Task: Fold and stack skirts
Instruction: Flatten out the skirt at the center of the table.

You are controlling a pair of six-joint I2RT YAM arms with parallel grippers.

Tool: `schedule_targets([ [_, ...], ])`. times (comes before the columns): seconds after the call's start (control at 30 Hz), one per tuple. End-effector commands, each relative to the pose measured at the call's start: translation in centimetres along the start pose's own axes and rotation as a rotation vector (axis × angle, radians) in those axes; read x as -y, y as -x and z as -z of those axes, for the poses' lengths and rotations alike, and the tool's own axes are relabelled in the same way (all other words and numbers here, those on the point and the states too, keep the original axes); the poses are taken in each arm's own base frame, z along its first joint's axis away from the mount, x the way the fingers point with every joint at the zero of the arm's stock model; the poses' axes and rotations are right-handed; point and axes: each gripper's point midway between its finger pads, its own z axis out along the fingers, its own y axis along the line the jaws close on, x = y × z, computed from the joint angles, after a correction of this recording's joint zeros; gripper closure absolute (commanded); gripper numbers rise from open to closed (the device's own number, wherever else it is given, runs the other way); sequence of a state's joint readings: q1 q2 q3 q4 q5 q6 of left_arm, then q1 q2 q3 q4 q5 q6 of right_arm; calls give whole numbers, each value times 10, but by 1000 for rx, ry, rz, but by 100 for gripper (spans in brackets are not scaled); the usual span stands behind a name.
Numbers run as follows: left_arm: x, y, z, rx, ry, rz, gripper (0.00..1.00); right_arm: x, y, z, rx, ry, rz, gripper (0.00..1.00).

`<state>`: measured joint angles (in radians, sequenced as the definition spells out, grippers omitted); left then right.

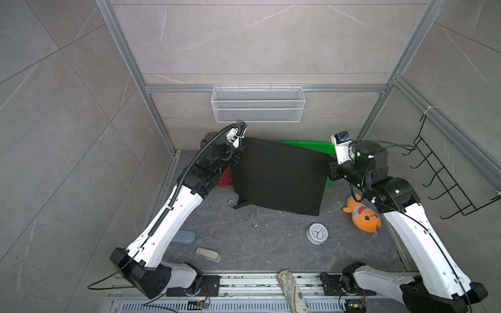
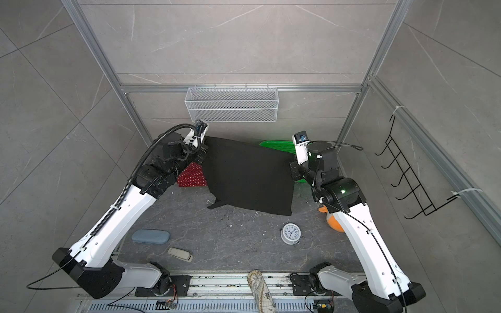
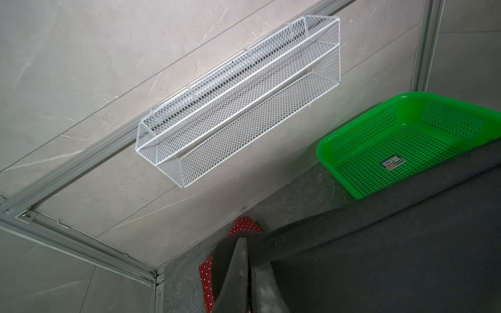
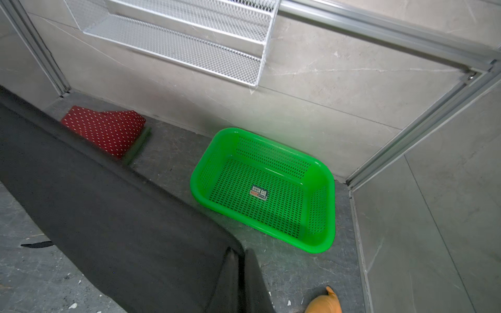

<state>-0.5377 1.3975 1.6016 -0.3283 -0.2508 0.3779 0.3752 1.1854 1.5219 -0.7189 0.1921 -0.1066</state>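
Grey stone table [image 1: 257, 238] is stretching under the jaws as I am holding the black skirt [image 1: 279, 176] up between them. The left gripper [image 1: 240, 150] and right gripper [image 1: 329, 162] are each clenching a top corner so it is hanging flat for folding, while the folded red dotted skirt [image 1: 224, 178] is lying below the left jaws.

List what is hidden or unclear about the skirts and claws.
- Red polka-dot skirt: both top views, mostly behind the raised black skirt and left arm.
- Green strip under it: right wrist view, blurred; olive skirt or not, cannot tell.
- Left claw, right claw: wrist views, shut on the black skirt, tips buried in cloth.
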Motion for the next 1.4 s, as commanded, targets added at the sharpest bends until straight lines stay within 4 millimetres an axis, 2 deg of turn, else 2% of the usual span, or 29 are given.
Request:
schedule_targets([
  [0.0, -36, 23, -11, 76, 115, 7, 100, 23, -14, -17, -49, -120, -32, 100],
  [0.17, -34, 24, -54, 98, 85, 39, 100, 32, -10, -39, -45, -133, -56, 100],
  [0.27, -35, 34, -74, 138, 62, 61, 100, 41, -2, -47, -26, -136, -94, 100],
  [0.37, -37, 50, -86, 193, 40, 66, 100, 48, 11, -47, 11, -136, -119, 100],
  [0.47, -44, 70, -88, 266, 26, 66, 100, 52, 23, -39, 53, -137, -127, 100],
  [0.57, -55, 89, -81, 344, 8, 80, 100, 48, 29, -28, 97, -112, -126, 100],
  [0.67, -62, 99, -69, 402, -7, 62, 100, 40, 25, -16, 134, -70, -118, 100],
  [0.73, -62, 95, -62, 410, -20, 44, 100, 33, 16, -10, 150, -39, -110, 100],
  [0.83, -55, 68, -54, 364, -32, 24, 100, 18, -5, -3, 135, 32, -107, 100],
  [0.9, -47, 39, -49, 315, -28, 16, 100, 6, -25, -3, 106, 88, -119, 100],
  [0.97, -35, 1, -41, 243, -26, 21, 100, -12, -47, -5, 70, 175, -144, 100],
  [1.07, -28, -48, -21, 137, 8, 70, 100, -39, -80, -6, 3, 290, -195, 100],
  [1.17, -25, -84, 8, 60, 42, 138, 100, -65, -107, 1, -60, 393, -237, 100],
  [1.27, -21, -109, 35, 1, 59, 200, 100, -89, -132, 8, -137, 472, -261, 100],
  [1.37, -12, -133, 52, -70, 43, 258, 100, -112, -154, 11, -224, 537, -291, 100],
])
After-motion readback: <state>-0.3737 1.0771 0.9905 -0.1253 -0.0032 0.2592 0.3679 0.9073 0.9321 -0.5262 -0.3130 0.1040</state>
